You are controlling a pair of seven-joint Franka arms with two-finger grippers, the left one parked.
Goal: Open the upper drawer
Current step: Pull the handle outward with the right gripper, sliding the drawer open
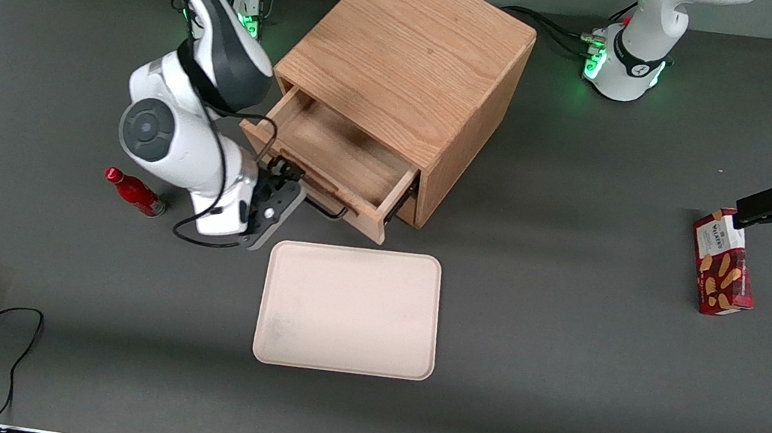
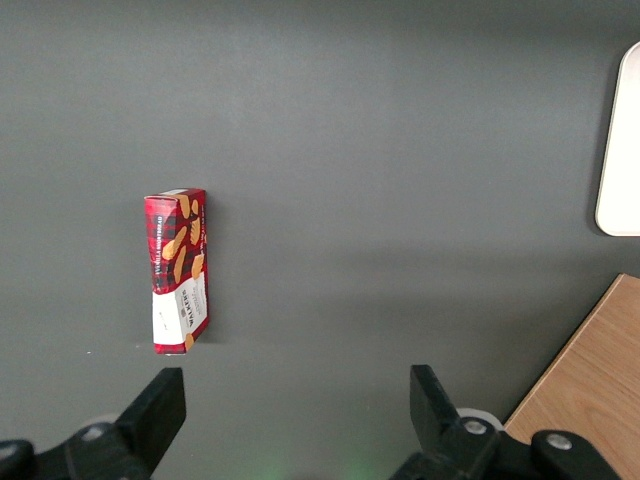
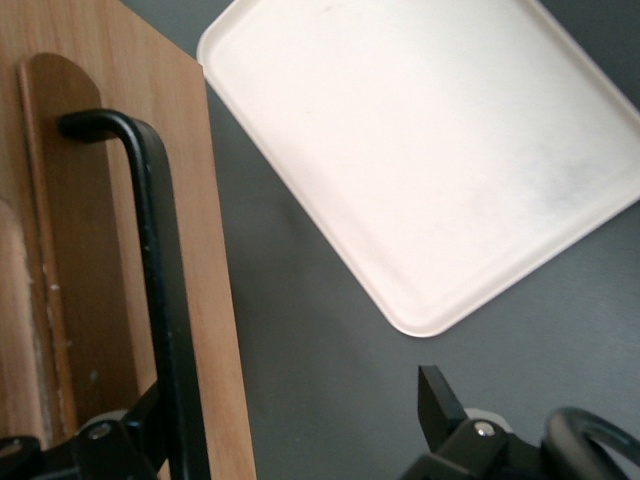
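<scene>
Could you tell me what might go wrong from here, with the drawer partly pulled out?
1. The open right gripper sits at the thin black bar handle of the oak cabinet's upper drawer with only one finger against it; that finger could slide off.
2. The drawer front is close to the cream rectangular tray; pulling farther may bump or push it.
3. The small red bottle stands beside the arm and might be knocked over.
</scene>
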